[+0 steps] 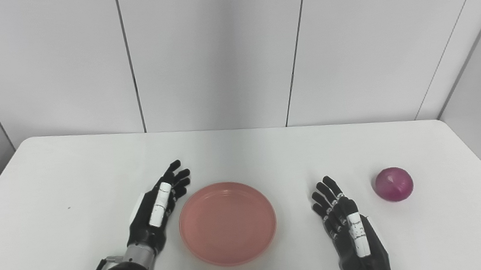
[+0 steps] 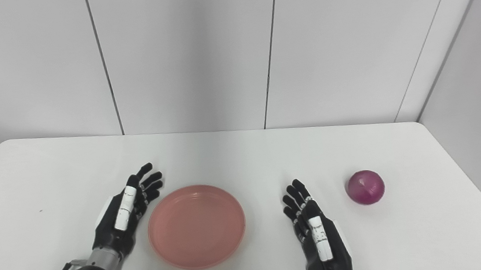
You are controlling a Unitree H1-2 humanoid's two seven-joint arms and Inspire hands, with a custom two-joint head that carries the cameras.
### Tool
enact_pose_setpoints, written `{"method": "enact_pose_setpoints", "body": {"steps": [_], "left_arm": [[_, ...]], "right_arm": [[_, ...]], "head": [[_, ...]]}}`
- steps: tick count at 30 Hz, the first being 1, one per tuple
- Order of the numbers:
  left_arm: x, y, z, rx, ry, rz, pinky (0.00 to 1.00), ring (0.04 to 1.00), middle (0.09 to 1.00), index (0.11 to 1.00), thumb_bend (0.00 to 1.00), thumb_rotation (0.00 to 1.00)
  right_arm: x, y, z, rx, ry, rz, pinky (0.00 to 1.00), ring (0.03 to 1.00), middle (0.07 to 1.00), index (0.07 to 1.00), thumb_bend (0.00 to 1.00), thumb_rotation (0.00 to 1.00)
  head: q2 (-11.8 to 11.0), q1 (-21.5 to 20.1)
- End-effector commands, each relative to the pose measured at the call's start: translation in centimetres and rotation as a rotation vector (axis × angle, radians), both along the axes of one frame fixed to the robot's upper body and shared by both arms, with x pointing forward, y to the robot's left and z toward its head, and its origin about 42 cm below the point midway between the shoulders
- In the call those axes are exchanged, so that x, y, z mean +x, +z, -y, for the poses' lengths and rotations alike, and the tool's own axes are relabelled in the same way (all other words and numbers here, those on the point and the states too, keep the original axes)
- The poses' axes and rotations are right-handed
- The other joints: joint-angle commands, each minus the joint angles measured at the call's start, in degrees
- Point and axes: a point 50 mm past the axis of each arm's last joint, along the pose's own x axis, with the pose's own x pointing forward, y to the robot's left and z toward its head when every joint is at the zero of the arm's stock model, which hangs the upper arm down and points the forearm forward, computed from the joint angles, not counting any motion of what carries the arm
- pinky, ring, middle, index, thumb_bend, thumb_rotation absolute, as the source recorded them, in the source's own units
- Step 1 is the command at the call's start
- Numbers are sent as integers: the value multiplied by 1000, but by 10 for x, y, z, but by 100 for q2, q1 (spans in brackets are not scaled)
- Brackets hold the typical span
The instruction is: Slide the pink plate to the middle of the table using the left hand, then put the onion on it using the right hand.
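Note:
A round pink plate [image 1: 228,222] lies flat near the front middle of the white table [image 1: 242,152], with nothing on it. My left hand [image 1: 158,207] stands on edge just left of the plate's rim, fingers stretched out and apart, open, so close to the rim that contact cannot be told. A purple onion [image 1: 394,183] rests on the table to the right, apart from the plate. My right hand [image 1: 347,226] lies between plate and onion, fingers spread, open, holding nothing, a short gap left of the onion.
White wall panels [image 1: 215,53] rise behind the table's far edge. The table's rounded right corner [image 1: 442,121] lies behind the onion, and its right edge runs close past the onion.

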Motion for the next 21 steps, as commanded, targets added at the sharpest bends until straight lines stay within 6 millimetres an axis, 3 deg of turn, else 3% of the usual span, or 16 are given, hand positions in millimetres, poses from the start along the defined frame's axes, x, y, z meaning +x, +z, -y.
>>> {"method": "enact_pose_setpoints", "body": {"steps": [1, 21], "left_arm": [[-4, 4, 20, -31, -68, -10, 906, 890, 876, 904, 830, 912], [-10, 2, 63, -100, -132, -32, 896, 871, 861, 899, 830, 887]], "right_arm": [[-10, -15, -6, 24, 11, -72, 955, 940, 938, 946, 910, 790], [-10, -13, -13, 11, 16, -72, 960, 943, 938, 946, 910, 803]], "head": [[3, -7], [74, -234]]}}
